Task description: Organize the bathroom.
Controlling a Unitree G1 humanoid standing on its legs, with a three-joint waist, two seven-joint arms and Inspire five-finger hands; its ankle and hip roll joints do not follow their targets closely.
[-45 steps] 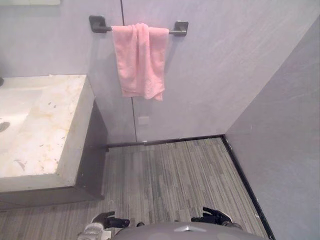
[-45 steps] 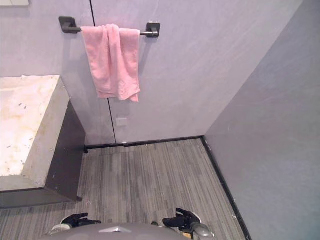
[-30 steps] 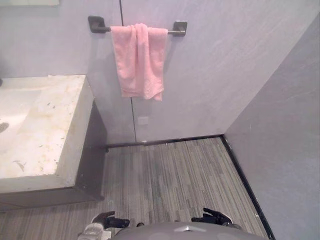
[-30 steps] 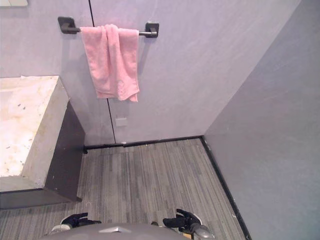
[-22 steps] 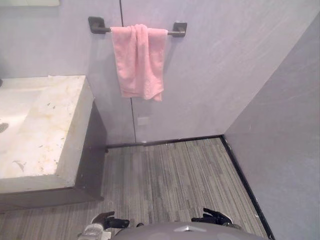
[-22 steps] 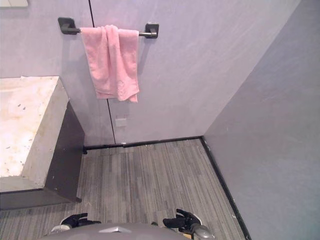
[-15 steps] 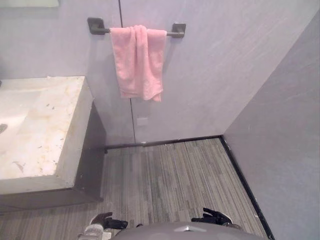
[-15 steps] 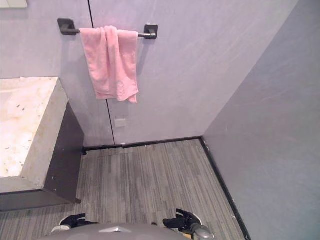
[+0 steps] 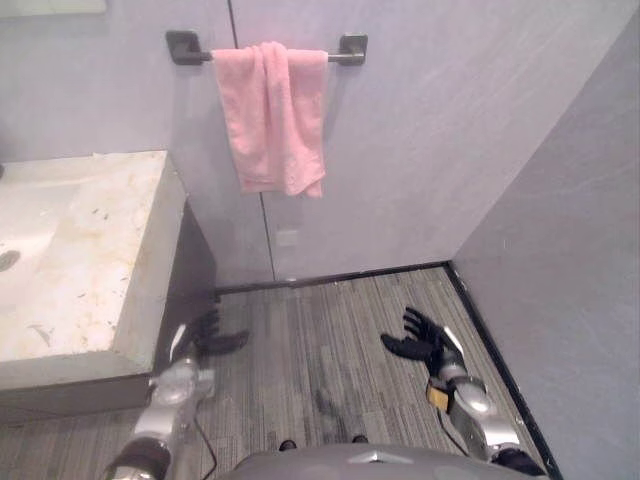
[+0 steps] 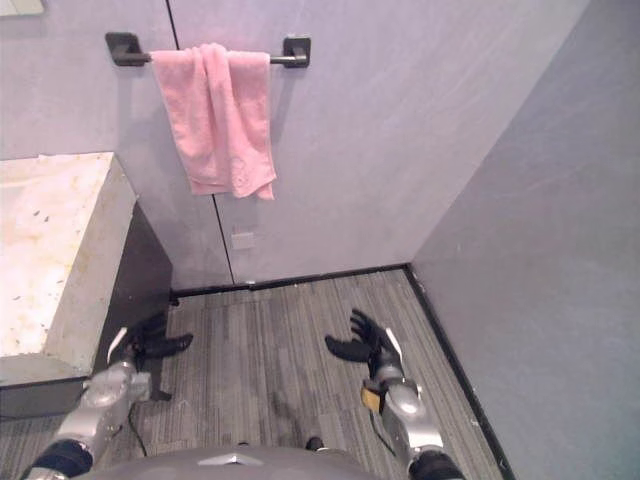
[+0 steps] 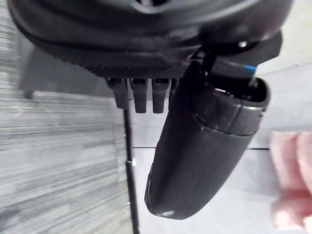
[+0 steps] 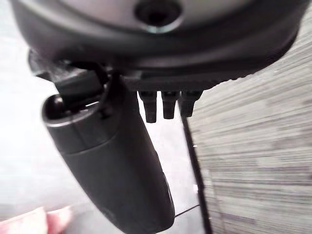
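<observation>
At the far left stands the bench (image 9: 140,290), a pale stone top with stains on a dark base. Just beside its near right corner is the left hand (image 9: 205,335), low above the floor (image 9: 320,340), with its fingers straight and spread; it holds nothing.

Further right, high on the far wall (image 9: 420,150), a dark rail (image 9: 340,55) carries the pink towel (image 9: 270,115). This seems to be the thing to put in order. It is hanging over the rail in a bunched way, with several folds, and its lower edge is uneven: the right corner hangs a little lower than the left.

I judge that the towel is light, soft and limp. It will not keep any shape, and it can slide along or off the smooth rail if only one side is pulled. A good place to take hold is probably the lower hanging edge near the two corners, or the fold just under the rail, pinching the cloth between thumb and fingers.

At the right, near the side wall, the right hand (image 9: 425,340) is also low over the floor, fingers straight and relaxed, empty. Both hands are well apart from the towel.
</observation>
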